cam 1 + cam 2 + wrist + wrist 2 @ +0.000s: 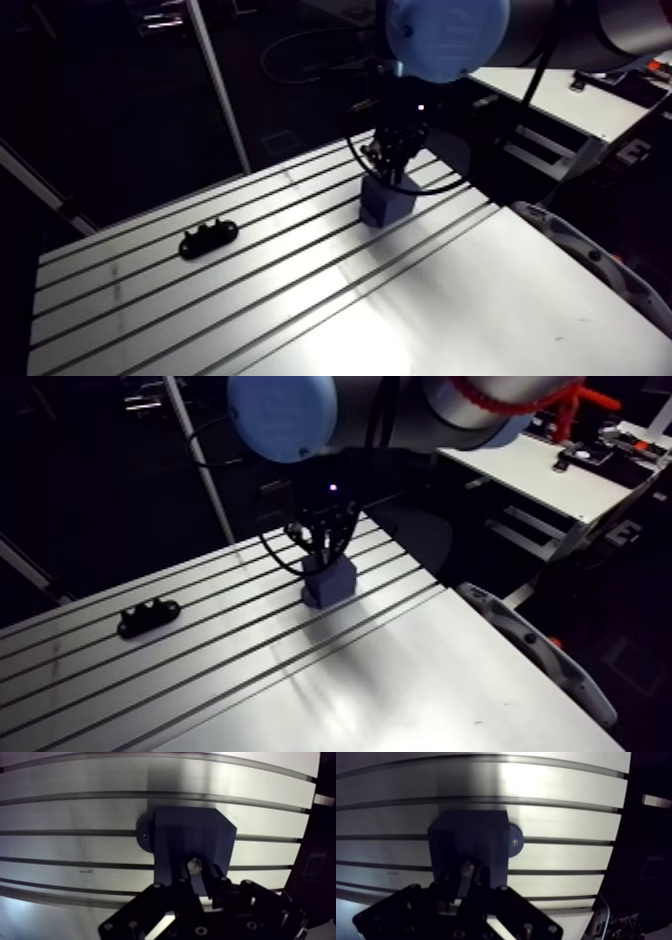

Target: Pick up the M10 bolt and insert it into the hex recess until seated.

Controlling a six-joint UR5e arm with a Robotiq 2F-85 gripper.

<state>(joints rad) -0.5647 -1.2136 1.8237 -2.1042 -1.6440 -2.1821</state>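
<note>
The arm view looks down from the upper link, from some way off, across the slotted aluminium worktop toward the black two-fingered gripper. The wrist view looks straight down, close, past that gripper onto a dark blue block, probably the one both share.

The block sits on the tabletop; the claw grips the bolt just above it; a bracket lies well apart.

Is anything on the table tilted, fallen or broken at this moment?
Nothing stands out. The blue block sits flat on the slotted table, the gripper holds the bolt above it, and a black part lies apart on the table.
</note>
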